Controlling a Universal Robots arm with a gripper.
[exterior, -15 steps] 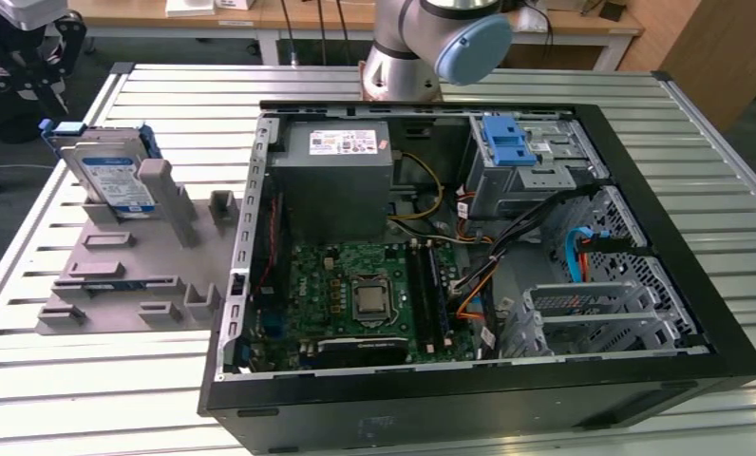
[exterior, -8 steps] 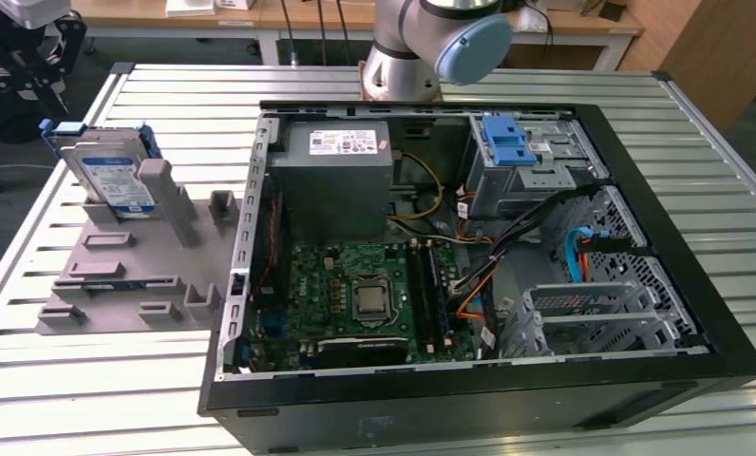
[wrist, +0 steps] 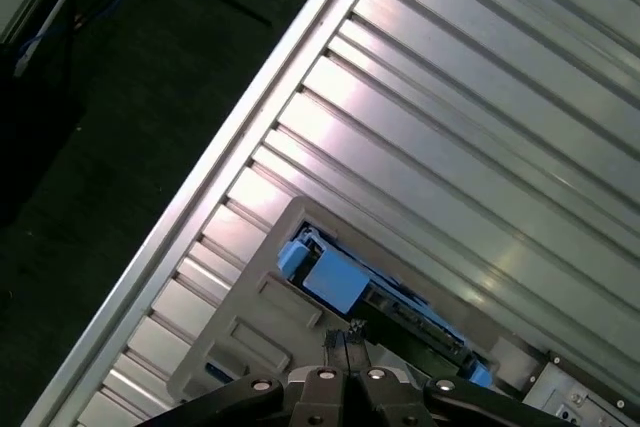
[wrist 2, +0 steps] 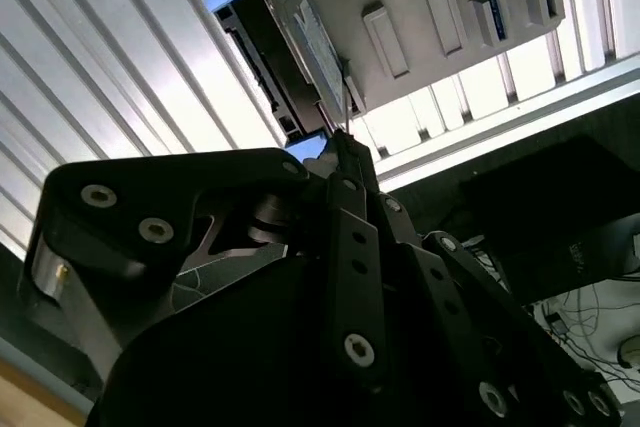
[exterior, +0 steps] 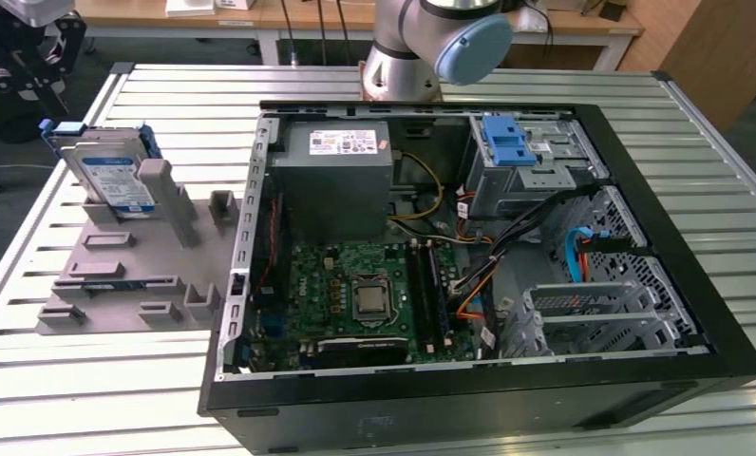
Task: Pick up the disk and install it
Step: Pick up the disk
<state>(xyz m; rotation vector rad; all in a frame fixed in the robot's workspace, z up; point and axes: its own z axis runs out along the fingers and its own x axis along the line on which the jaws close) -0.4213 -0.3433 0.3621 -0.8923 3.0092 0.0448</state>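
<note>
Exterior view: slatted table [exterior: 93,404], disk [exterior: 112,179], wooden desk [exterior: 333,11] behind.

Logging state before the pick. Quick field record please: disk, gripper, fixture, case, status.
disk: hard drive in blue carrier, upright on edge in the grey fixture
fixture position: on the slatted metal table, at the exterior view's left of the computer case
gripper: shut, holding nothing, pointed at the disk, apart from it
case: open, motherboard exposed, blue latch at the drive cage
status: disk not yet picked up
</note>
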